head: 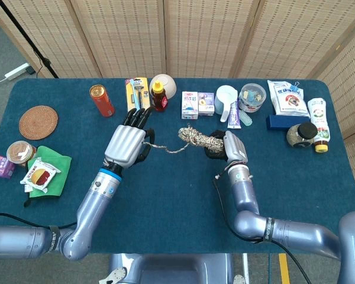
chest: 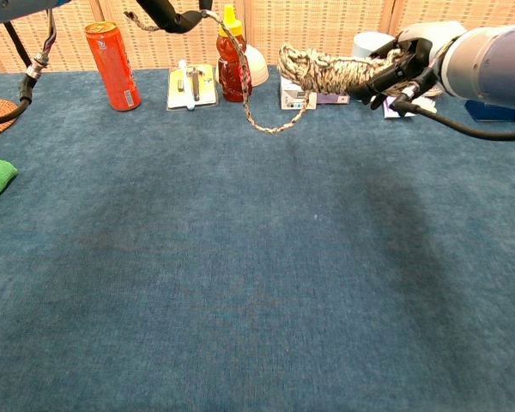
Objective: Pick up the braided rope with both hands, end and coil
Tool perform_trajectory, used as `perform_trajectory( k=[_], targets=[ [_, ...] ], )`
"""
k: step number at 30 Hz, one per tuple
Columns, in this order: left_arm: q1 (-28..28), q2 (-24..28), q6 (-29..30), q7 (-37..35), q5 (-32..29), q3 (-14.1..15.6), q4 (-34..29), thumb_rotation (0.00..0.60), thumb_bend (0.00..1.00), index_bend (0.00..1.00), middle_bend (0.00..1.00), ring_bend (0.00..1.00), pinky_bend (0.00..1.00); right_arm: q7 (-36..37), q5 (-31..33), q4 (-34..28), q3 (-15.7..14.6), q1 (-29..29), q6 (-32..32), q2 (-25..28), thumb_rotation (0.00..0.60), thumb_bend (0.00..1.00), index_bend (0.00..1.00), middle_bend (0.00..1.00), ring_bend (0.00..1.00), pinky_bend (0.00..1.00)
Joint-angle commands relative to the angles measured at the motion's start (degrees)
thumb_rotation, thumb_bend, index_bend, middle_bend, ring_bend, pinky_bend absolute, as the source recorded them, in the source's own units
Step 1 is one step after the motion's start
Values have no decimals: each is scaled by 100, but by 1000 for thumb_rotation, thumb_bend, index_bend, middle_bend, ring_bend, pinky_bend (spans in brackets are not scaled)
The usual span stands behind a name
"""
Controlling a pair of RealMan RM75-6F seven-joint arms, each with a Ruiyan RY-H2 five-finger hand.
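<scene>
Both hands up, braided rope off the table and slung between them!

The right hand has its fingers curled round the coil, carrying the bundled weight, and the chest view shows that bundle hanging clear above the blue cloth. From the coil a loose strand sags toward the left hand and rises to its fingertips. That looks like a pinch on the rope's free end, though the grip itself sits under the fingers in the head view and is cropped at the top edge in the chest view, so call it likely, not certain. Splitting the load this way keeps the tail from dragging. Just beyond the left hand's fingertips stand the red sauce bottle and the razor pack, so any further lift wants to stay clear of them.
</scene>
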Motion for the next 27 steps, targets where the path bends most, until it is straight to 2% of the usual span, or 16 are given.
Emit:
perform_trajectory(
  k=[1,7,18,27],
  targets=[
    [-52,80,83,156,1,-68,-261,600,437,577,0,0,0,-237,152,193,80,61,53,-167,600,698,673,613,476,703],
    [-159,16,156,131,-189,-308,-482,600,437,577,0,0,0,-562,54,297,55,81,145,-358,600,699,673,614,477,704],
    [-598,-311,425,140,-894,-978,-812,600,436,577,0,0,0,-1008,-298,445,-48,59,231,-735,600,704,672,619,480,704],
    [-1136,-689,868,354,-1358,-1506,-476,600,437,577,0,0,0,-1107,-652,267,-177,-150,-3,-759,600,704,672,619,480,704]
  ],
)
